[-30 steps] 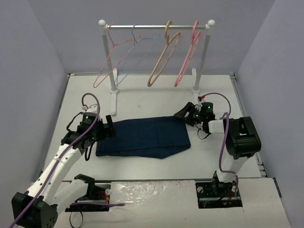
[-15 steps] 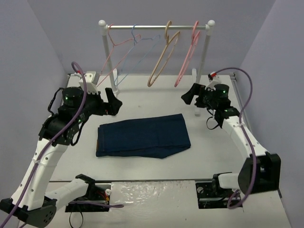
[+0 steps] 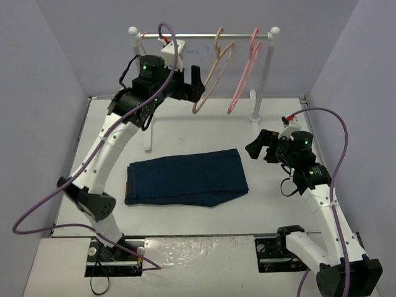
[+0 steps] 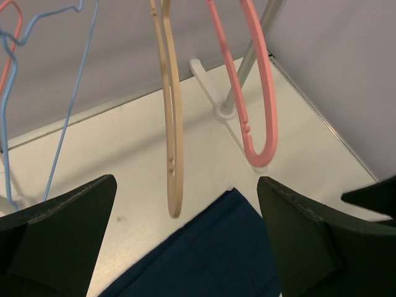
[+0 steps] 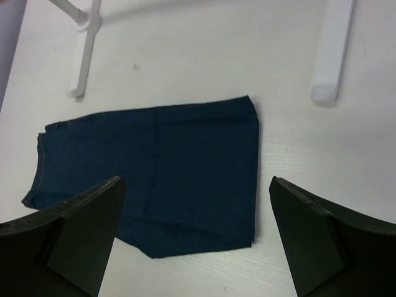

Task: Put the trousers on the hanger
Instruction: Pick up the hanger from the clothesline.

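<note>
Pale lilac walls close in a white worktop (image 3: pixel 185 133) on three sides. At its far end stands a white rack whose rail (image 3: pixel 241 35) carries several hangers.

The trousers (image 3: pixel 185 179) lie folded flat in the middle of the worktop, between the two arms, with neither pincer touching them. The hanger (image 3: pixel 213 77) is hooked on the rail, well above and behind the trousers. A pink hanger (image 3: pixel 242 77) hangs just to its right and a thin blue hanger (image 4: pixel 68 124) to its left. One more pink hanger (image 4: pixel 7 55) hangs past the blue one, and the raised left arm hides most of both in the top view.

The left pincer (image 3: pixel 193 83) is up at rail height, just left of the hanger. It is spread wide and holds nothing. In its wrist view the hanger's lower end hangs in the gap between the two fingers (image 4: pixel 68 229), clear of both.

The right pincer (image 3: pixel 258 145) hovers above the worktop, just right of the trousers and near the rack's right post (image 3: pixel 263 74). It too is spread wide and empty. Its wrist view looks down on the trousers, which lie flat with one edge running beside the rack's white foot (image 5: pixel 331 55).
</note>
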`<state>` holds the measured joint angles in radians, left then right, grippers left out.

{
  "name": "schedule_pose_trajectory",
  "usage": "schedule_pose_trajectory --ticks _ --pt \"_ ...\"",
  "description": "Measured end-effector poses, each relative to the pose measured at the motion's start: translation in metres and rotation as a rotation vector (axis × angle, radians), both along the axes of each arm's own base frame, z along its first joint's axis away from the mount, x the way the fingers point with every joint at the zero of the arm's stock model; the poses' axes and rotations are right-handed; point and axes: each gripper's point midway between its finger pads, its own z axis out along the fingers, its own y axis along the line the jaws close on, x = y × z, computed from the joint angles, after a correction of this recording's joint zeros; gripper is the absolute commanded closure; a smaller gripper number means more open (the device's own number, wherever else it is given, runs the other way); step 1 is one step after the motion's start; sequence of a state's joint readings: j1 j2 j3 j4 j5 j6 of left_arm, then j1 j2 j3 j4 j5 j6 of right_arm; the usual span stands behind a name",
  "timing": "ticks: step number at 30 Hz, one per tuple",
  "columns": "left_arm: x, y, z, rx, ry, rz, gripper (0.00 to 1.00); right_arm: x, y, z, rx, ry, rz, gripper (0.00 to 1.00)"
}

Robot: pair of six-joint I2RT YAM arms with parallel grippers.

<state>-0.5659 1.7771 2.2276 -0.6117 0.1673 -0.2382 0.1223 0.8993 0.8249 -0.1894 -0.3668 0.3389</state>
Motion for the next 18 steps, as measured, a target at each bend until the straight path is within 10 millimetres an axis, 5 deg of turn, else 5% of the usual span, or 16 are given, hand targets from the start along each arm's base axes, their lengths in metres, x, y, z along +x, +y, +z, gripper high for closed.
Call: schedule_pose_trajectory --ticks 7,13,18 --pt "0.062 -0.041 -0.025 0.017 -0.012 -0.019 0.24 -0.021 -0.003 0.002 -0.009 -0.001 0.003 0.00" --pt "0.079 -0.052 -0.057 0.047 0.025 -0.022 0.29 -0.025 -0.004 -0.002 -0.014 0.020 0.005 0.00" --pt "0.087 -0.056 -0.064 0.052 0.007 -0.021 0.32 -0.028 -0.004 -0.005 -0.018 0.035 0.007 0.00"
